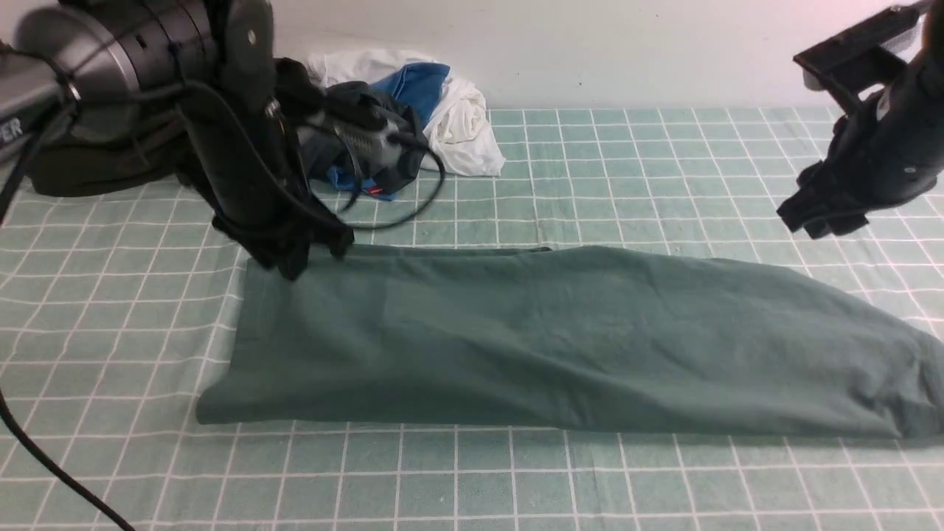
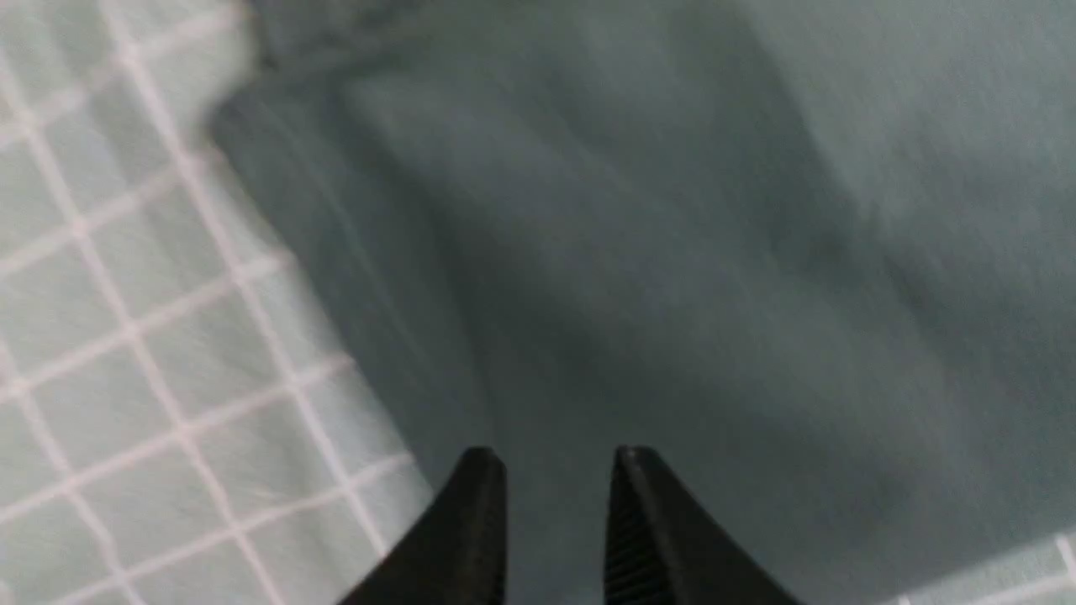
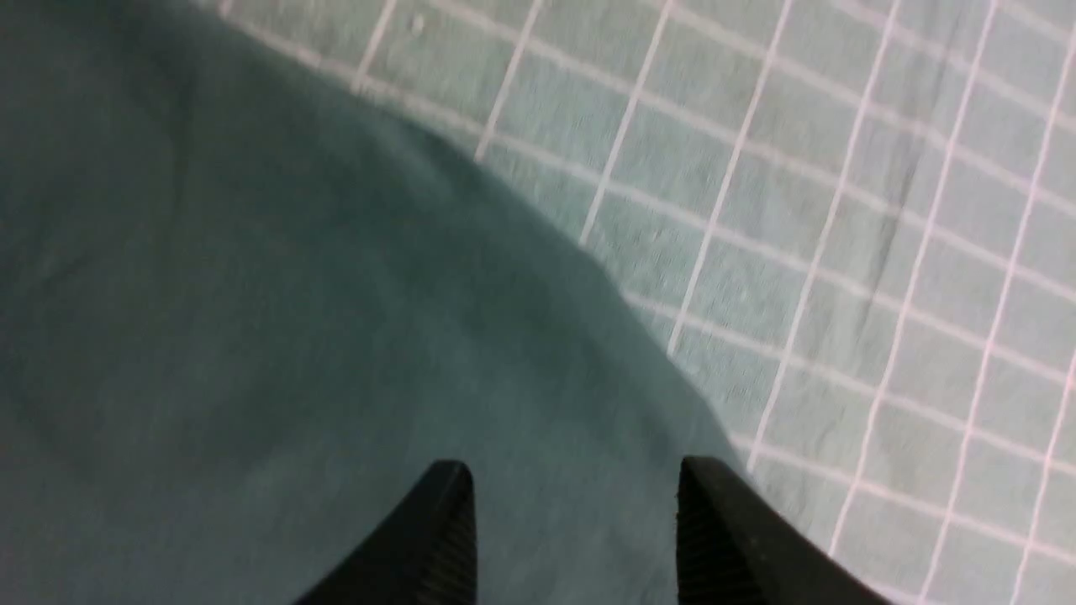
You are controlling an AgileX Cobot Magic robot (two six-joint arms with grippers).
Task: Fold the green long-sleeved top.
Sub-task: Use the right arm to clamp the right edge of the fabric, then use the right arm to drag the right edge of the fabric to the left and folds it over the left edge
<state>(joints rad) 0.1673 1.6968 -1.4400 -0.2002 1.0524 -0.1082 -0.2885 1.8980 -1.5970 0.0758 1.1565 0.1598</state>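
The green long-sleeved top (image 1: 560,339) lies as a long flat band across the checked table cover, running from left to right. No sleeves, neck or print show. My left gripper (image 1: 295,262) is well above the band's left end. In the left wrist view its jaws (image 2: 559,458) stand a little apart over the green fabric (image 2: 672,252), with nothing between them. My right gripper (image 1: 815,221) hangs in the air above the band's far right end. Its jaws (image 3: 576,470) are partly open over the cloth (image 3: 252,294), near its curved edge, and hold nothing.
A heap of white, blue and dark charcoal clothes (image 1: 442,110) lies at the back by the wall. A very dark garment (image 1: 96,173) lies at the back left behind my left arm. A black cable (image 1: 44,457) crosses the table cover (image 1: 516,479) at the front left.
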